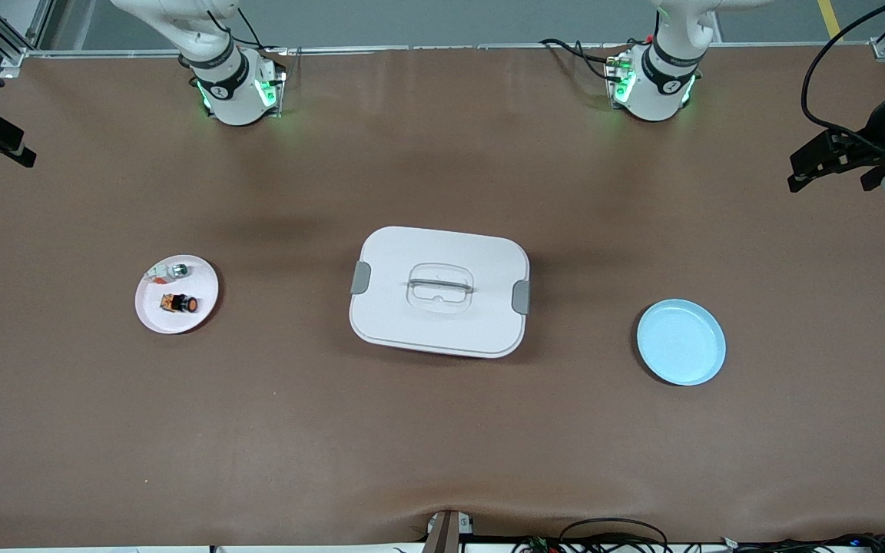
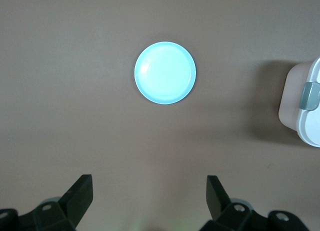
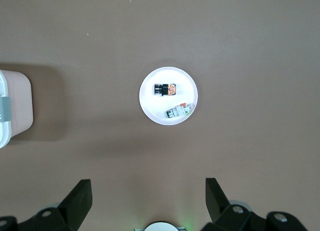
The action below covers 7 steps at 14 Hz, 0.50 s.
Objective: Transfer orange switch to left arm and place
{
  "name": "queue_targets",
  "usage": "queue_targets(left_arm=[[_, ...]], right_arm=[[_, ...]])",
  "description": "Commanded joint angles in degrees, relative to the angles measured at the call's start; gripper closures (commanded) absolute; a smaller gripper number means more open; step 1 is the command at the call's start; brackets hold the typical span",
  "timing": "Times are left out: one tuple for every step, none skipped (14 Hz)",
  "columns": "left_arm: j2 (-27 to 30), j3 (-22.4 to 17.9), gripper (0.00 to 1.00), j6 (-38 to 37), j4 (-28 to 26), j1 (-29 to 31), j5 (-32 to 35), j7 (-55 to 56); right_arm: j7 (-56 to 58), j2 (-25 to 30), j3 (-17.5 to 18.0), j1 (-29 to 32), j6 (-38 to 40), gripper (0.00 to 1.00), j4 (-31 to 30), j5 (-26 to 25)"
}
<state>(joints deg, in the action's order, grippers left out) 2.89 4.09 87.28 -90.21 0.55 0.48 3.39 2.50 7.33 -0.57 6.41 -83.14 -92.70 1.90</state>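
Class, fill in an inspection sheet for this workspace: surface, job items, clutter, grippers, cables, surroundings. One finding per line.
Surface: brown table, bare over most of its area.
Job items: orange switch lies on the pink plate toward the right arm's end; white box at mid-table, lid on; light-blue plate toward the left arm's end, nothing on it.
Clutter: small silver-and-white part shares the pink plate.
Grippers: left gripper open above the light-blue plate; right gripper open above the pink plate.
Cables: black cables along the table's near edge.
Surroundings: metal frame rails and grey floor with a yellow line beyond the table's far edge.
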Motion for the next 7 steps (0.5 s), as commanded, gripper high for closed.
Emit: queue_targets(left_arm=[[0.18,0.21,0.0,-0.8,0.38,0.24,-0.04,-0.84],[0.18,0.21,0.0,-0.8,0.39,0.24,-0.04,-0.84],[0.18,0.21,0.0,-0.8,0.39,0.24,-0.04,-0.84],[0.18,0.21,0.0,-0.8,0.39,0.24,-0.04,-0.84],[0.18,0.21,0.0,-0.8,0.39,0.24,-0.04,-0.93],[0.09,0.21,0.0,-0.8,0.39,0.24,-0.04,-0.93],[0.09,0.21,0.0,-0.8,0.39,0.24,-0.04,-1.11]], right_arm=[[-0.57,0.14,0.39,-0.34,0.35,0.0,0.15,0.73],[-0.57,0.14,0.4,-0.35,0.35,0.0,0.15,0.73],[-0.57,0.14,0.4,-0.69,0.35,0.0,0.15,0.73],[-0.57,0.14,0.4,-0.87,0.35,0.0,0.15,0.73],[-0.57,0.14,0.4,-1.13,0.26,0.0,0.15,0.73],[-0.57,0.14,0.4,-1.22,0.26,0.0,0.15,0.73],[-0.57,0.14,0.4,-1.22,0.26,0.0,0.15,0.73]])
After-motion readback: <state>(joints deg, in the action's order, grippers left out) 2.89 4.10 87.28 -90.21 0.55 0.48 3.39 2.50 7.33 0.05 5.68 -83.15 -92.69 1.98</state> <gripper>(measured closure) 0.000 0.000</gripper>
